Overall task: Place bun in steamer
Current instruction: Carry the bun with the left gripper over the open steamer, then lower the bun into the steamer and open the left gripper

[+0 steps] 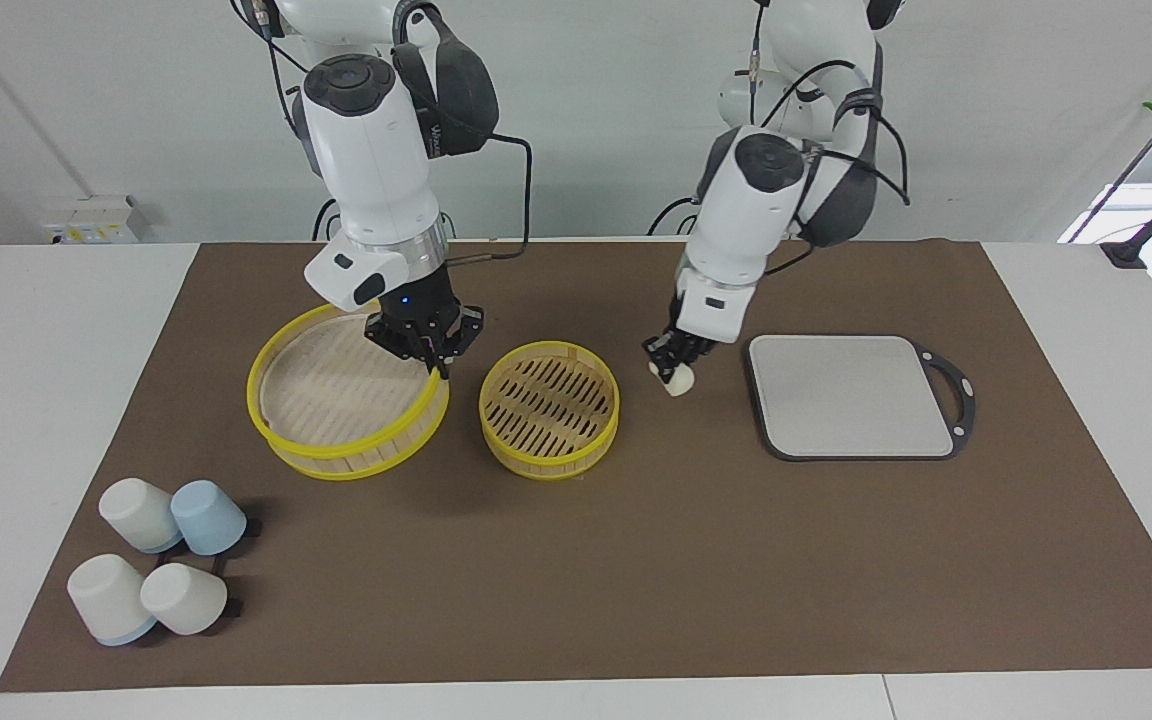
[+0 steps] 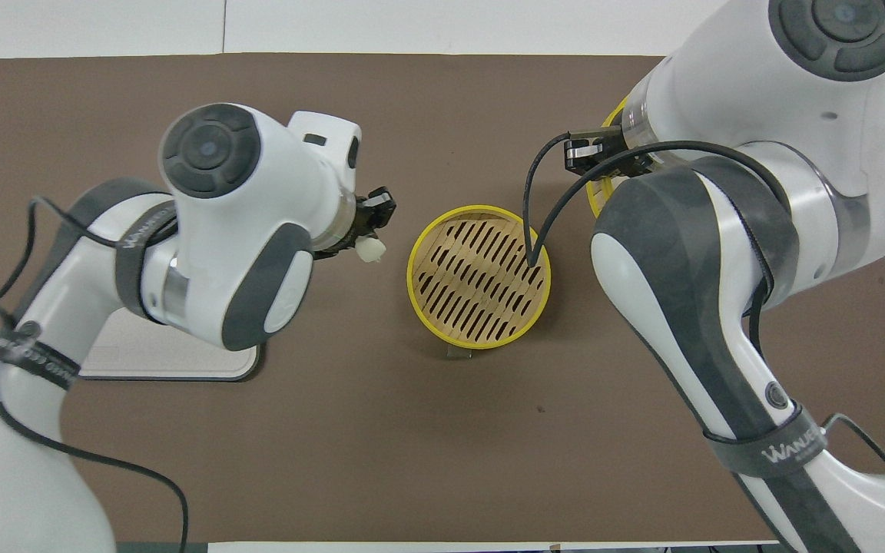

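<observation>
The steamer [image 1: 548,408] is a round yellow-rimmed basket with a holed slatted floor; it stands open and empty mid-mat and also shows in the overhead view [image 2: 478,275]. My left gripper [image 1: 673,368] is shut on the bun [image 1: 679,381], a small cream-white lump, and holds it well above the mat between the steamer and the grey board. The overhead view shows this gripper [image 2: 367,236] and the bun [image 2: 370,250] beside the steamer. My right gripper [image 1: 433,358] is shut on the rim of the steamer's lid [image 1: 336,395] and holds it tilted beside the steamer, toward the right arm's end.
A grey rectangular board [image 1: 856,395] with a dark handle lies toward the left arm's end; my left arm partly covers it in the overhead view [image 2: 174,357]. Several upturned cups [image 1: 161,555], white and one pale blue, stand far from the robots at the right arm's end.
</observation>
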`<action>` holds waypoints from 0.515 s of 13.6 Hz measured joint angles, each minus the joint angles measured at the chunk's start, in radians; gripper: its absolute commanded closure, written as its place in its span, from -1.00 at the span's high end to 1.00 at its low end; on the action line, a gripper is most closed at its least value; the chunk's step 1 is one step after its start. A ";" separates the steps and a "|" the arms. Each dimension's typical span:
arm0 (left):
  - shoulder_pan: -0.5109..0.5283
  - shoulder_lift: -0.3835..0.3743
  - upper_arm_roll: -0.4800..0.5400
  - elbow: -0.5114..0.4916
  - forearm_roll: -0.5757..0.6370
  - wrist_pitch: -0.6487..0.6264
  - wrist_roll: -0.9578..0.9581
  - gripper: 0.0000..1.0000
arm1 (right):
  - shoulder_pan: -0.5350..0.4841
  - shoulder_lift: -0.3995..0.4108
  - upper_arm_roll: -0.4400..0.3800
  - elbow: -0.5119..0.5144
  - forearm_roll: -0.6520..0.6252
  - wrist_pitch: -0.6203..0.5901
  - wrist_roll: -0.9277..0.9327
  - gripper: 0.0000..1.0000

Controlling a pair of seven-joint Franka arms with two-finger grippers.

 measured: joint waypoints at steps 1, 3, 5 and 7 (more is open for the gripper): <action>-0.049 0.076 0.003 0.068 0.001 -0.001 -0.039 -0.56 | 0.002 0.000 0.003 -0.003 0.000 -0.006 0.000 -1.00; -0.128 0.221 0.006 0.174 0.017 0.002 -0.075 -0.56 | 0.003 0.000 0.007 -0.007 0.000 -0.009 0.000 -1.00; -0.177 0.290 0.009 0.194 0.032 0.030 -0.088 -0.54 | 0.002 0.000 0.007 -0.007 0.000 -0.009 0.000 -1.00; -0.186 0.306 0.012 0.167 0.036 0.059 -0.089 0.44 | 0.000 0.000 0.007 -0.007 0.000 -0.011 0.000 -1.00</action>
